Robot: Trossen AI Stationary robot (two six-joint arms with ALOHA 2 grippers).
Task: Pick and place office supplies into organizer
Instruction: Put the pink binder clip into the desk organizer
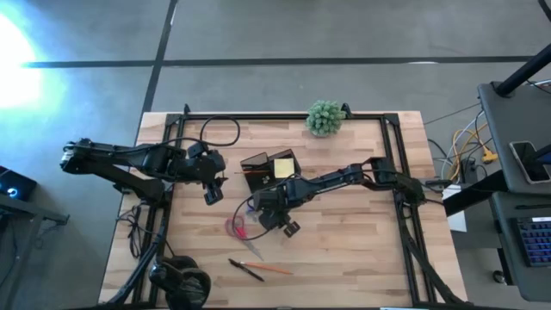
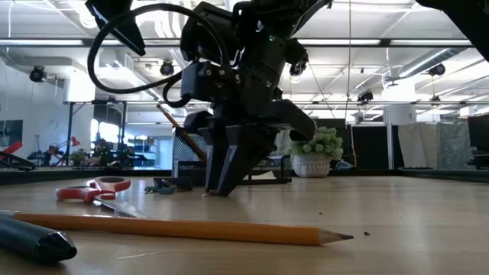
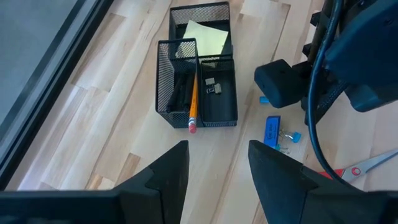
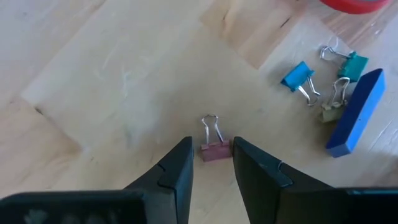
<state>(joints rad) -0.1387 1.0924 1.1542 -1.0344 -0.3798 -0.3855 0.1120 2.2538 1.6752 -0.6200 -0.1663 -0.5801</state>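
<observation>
My right gripper (image 4: 212,163) points down at the table near the organizer, open narrowly. Its fingers stand on either side of a small pink binder clip (image 4: 214,149) that lies flat on the wood, with a thin gap showing at one side. The black mesh organizer (image 3: 196,81) holds a yellow sticky pad (image 3: 205,37), a pencil (image 3: 193,99) and small clips (image 3: 211,84). Red-handled scissors (image 1: 241,231) lie toward the near edge from it. A pencil (image 2: 176,228) and a pen (image 2: 38,243) lie close to the near edge. My left gripper (image 3: 217,168) hovers open to the left of the organizer.
Blue (image 4: 298,76), teal (image 4: 351,62) and tan (image 4: 333,106) binder clips and a blue bar-shaped item (image 4: 357,112) lie just beside the pink clip. A green ball-shaped plant (image 1: 325,116) stands at the far edge. Black headphones (image 1: 181,280) sit at the near left corner. Bare wood shows to the right.
</observation>
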